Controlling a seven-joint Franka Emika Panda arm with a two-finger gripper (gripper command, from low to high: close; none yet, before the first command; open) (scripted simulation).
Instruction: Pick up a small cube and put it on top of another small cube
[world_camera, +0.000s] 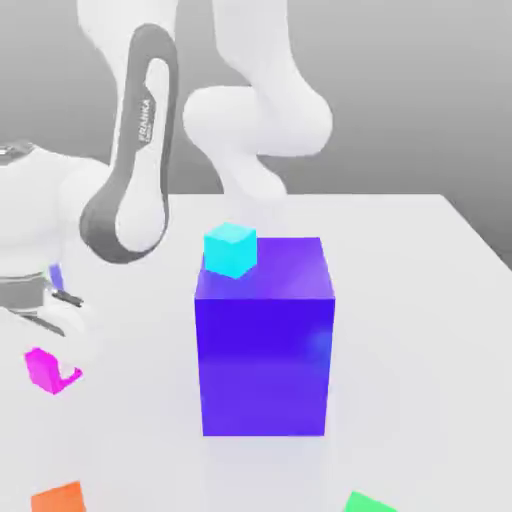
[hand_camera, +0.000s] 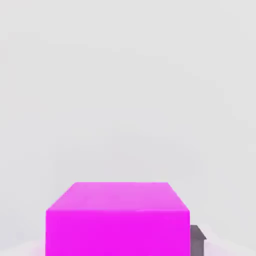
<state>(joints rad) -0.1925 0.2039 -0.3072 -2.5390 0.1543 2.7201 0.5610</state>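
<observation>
so, count across the exterior view from its left: one small magenta cube (world_camera: 41, 368), one small orange cube (world_camera: 58, 497) cut by the bottom edge, one small cyan cube (world_camera: 230, 250), one big blue-purple block (world_camera: 264, 338), one green cube (world_camera: 371, 503) also cut by the bottom edge. all of them on or above the white table (world_camera: 420, 300).

cyan cube sits on top of the blue-purple block, at its back corner toward the exterior view's left. orange and green cubes lie on the table, well apart from each other.

arm: white links come in from the top, fold down to the exterior view's left, with the grey-sided link (world_camera: 135, 160) angled in front. the gripper (world_camera: 45, 330) points down at the far left, right over the magenta cube. the magenta cube is just under the hand, low near the table; can't tell whether it touches the surface.

the hand view gives the magenta cube (hand_camera: 117, 220) close up, top face and one side, with a dark grey finger tip (hand_camera: 198, 239) just beside its edge. only one finger visible, so can't tell whether the claw is spread or pinching the cube.
</observation>
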